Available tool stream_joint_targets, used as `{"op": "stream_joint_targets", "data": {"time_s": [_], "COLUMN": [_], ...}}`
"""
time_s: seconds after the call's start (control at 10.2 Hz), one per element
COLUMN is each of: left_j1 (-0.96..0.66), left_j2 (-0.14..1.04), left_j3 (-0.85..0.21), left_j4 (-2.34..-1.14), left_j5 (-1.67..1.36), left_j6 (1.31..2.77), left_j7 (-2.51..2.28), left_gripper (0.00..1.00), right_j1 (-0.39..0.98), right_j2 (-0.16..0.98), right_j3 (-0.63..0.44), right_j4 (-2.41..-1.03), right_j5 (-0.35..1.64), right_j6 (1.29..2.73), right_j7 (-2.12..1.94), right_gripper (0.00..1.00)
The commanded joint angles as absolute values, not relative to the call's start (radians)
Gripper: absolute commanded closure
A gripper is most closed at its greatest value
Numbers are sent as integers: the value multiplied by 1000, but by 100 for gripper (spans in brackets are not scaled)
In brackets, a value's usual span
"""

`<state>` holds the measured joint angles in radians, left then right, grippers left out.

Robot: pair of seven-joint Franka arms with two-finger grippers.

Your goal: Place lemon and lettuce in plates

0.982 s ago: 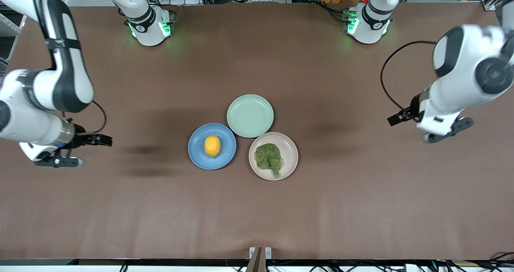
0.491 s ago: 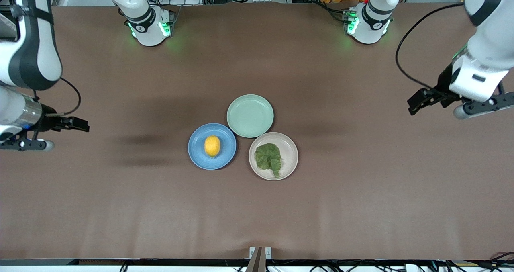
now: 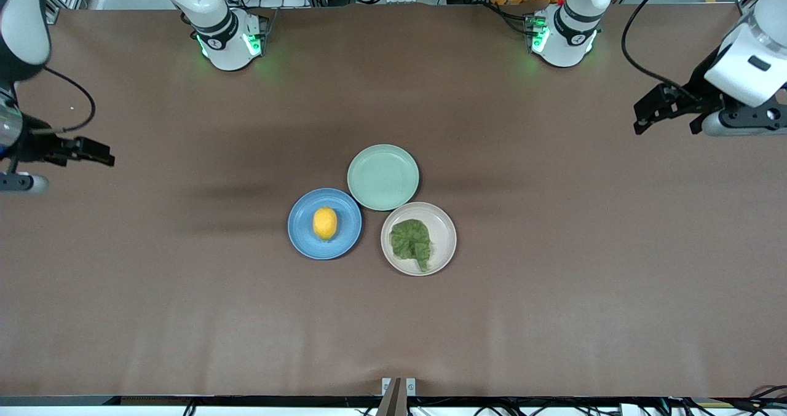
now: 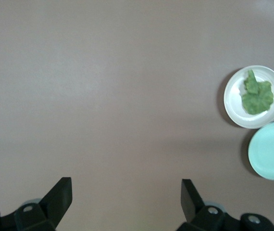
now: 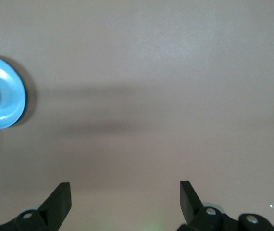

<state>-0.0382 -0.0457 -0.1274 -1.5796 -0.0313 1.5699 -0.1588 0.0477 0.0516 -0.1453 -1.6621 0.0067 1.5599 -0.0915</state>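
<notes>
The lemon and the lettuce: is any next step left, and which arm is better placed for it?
Neither: lemon lies in the blue plate, lettuce in the beige plate. Left gripper and right gripper are open over the table's ends.

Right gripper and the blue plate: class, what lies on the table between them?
Nothing: front view shows bare table between right gripper and blue plate.

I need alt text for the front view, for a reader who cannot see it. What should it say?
Three plates touch at mid-table: a lemon lies in the blue plate, a lettuce leaf in the beige plate, and the pale green plate holds nothing. The open left gripper and right gripper hang over bare table near its two ends.
</notes>
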Motion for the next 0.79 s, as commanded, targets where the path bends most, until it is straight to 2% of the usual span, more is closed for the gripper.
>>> {"op": "stream_joint_targets", "data": {"time_s": [0.0, 0.39, 0.69], "left_j1": [-29, -26, -26], "left_j2": [-40, -46, -49], "left_j3": [-132, -138, -138], "left_j4": [-1548, -1546, -1545], "left_j5": [-57, -28, -28], "left_j6": [1516, 1514, 1514], "left_j7": [-130, -65, -64], "left_gripper": [0, 0, 0], "right_j1": [17, 9, 0], "right_j2": [35, 29, 15], "right_j3": [-110, -107, -107], "right_j4": [-1571, -1447, -1411], "right_j5": [-11, -6, 1], "right_j6": [1421, 1304, 1290], "right_j7": [-83, -83, -81], "right_gripper": [0, 0, 0]}}
